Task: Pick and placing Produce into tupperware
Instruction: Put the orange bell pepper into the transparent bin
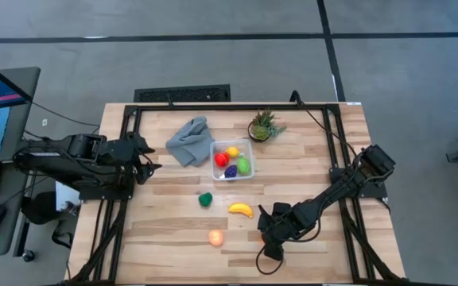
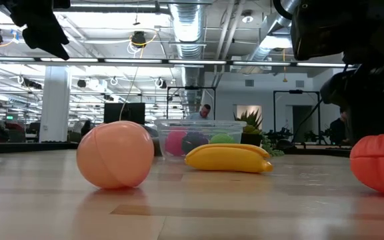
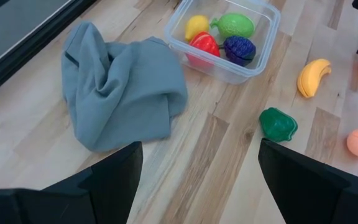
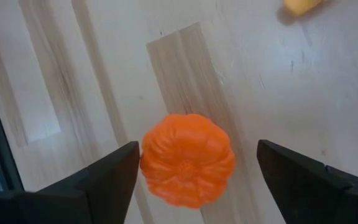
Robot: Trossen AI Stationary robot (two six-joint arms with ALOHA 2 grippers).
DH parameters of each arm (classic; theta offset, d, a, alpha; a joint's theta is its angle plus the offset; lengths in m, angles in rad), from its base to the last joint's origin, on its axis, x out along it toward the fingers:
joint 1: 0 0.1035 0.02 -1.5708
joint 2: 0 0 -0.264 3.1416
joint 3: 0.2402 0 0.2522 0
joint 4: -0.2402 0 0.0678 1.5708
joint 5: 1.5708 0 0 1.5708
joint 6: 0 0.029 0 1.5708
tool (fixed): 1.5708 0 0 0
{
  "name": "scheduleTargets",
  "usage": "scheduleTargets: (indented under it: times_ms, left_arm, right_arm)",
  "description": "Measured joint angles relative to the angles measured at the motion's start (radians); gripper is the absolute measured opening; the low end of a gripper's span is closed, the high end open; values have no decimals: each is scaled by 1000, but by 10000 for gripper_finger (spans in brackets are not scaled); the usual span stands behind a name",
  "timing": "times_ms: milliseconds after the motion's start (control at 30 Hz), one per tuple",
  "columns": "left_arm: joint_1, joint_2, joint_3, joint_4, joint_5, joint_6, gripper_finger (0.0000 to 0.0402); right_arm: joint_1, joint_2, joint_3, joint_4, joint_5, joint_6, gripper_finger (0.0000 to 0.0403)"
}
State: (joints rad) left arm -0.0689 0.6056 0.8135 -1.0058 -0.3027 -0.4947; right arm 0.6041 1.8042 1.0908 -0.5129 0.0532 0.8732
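Step in hand appears to be the pick of the orange pumpkin [image 4: 188, 160], lying on the table well apart from the tupperware [image 1: 233, 160]; right gripper [image 4: 194, 180] hangs over it, fingers wide, holding nothing, so next it must descend and close squarely.

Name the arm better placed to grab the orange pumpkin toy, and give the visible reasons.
Right. The right gripper hangs directly over the orange pumpkin, fingers open to either side of it. The left gripper waits across the table beside the grey cloth, far from it.
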Motion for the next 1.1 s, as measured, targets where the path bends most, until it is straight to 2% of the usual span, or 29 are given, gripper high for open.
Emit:
scheduleTargets:
  times_ms: [333,500,833,1100]
  left_arm:
    - [0,0,0,1,-10,1,308]
    - [0,0,0,0,-12,1,308]
    - [0,0,0,0,-17,1,308]
    - [0,0,0,-10,-18,0,308]
  right_arm:
    - [0,0,0,3,0,-18,345]
    - [10,0,0,61,-3,-44,347]
    - [11,0,0,19,-4,-44,345]
    - [17,64,12,26,-41,-36,347]
